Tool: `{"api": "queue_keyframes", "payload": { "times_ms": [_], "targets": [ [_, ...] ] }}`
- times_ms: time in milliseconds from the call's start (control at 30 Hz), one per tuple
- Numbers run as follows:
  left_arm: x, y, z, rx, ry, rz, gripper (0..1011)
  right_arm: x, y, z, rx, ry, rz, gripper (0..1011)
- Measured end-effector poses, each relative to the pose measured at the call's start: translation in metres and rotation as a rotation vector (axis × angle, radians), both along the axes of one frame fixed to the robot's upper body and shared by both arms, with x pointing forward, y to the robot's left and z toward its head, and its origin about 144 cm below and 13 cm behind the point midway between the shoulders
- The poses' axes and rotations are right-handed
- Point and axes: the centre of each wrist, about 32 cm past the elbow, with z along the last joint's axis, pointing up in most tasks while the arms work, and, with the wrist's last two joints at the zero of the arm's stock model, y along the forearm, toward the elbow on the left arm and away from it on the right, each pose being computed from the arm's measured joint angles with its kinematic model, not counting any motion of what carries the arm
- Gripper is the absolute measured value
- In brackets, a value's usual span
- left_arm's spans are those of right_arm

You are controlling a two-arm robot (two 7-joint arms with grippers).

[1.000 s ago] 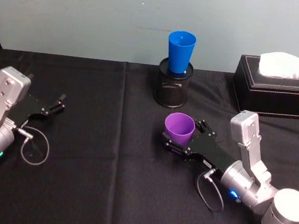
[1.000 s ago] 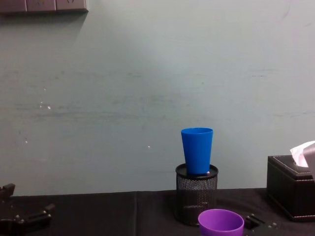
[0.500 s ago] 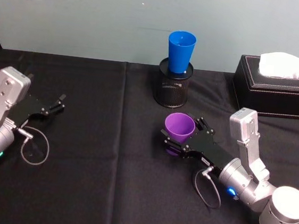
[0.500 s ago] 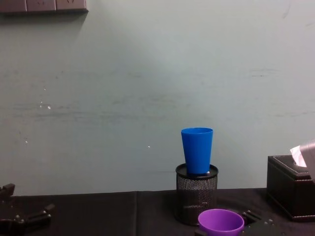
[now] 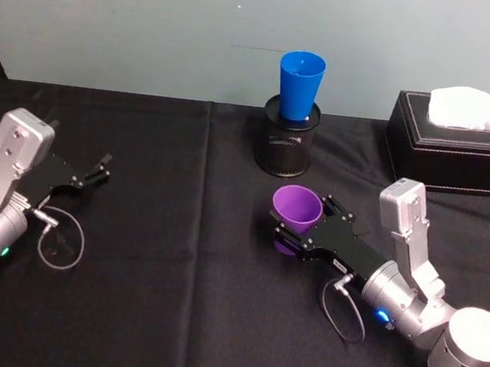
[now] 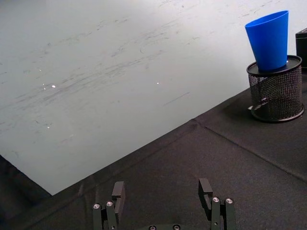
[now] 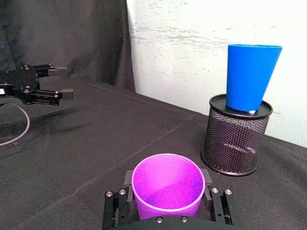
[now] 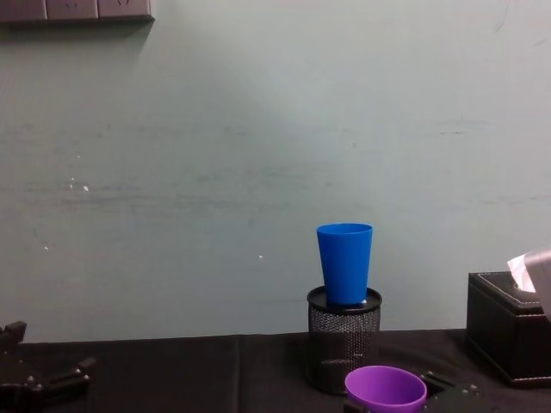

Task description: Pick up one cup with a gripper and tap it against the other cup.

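Near the blue cup [image 5: 300, 84], purple cup [image 5: 296, 208] between closing jaws of right gripper [image 5: 303, 221], left gripper [image 5: 100, 171] idle, jaws apart.

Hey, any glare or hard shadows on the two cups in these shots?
Right wrist view: no glare on the purple cup in the right gripper; its inside darkens toward the bottom; a small glint streaks the mesh holder under the blue cup. Head view: both cups evenly lit, no hard shadows on the black cloth, even by the parked left gripper.

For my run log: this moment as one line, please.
right gripper: closing on purple cup | blue cup: in mesh pen holder | left gripper: open, parked
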Motion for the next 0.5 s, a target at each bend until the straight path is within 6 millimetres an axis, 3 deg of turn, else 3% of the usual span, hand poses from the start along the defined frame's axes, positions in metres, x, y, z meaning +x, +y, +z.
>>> {"api": "queue_keyframes", "payload": {
  "times_ms": [500],
  "targets": [
    [0.0000, 0.0000, 0.0000, 0.000, 0.000, 0.000, 1005, 0.0001, -0.0009, 0.0056, -0.007, -0.005, 0.017, 735]
  ]
}}
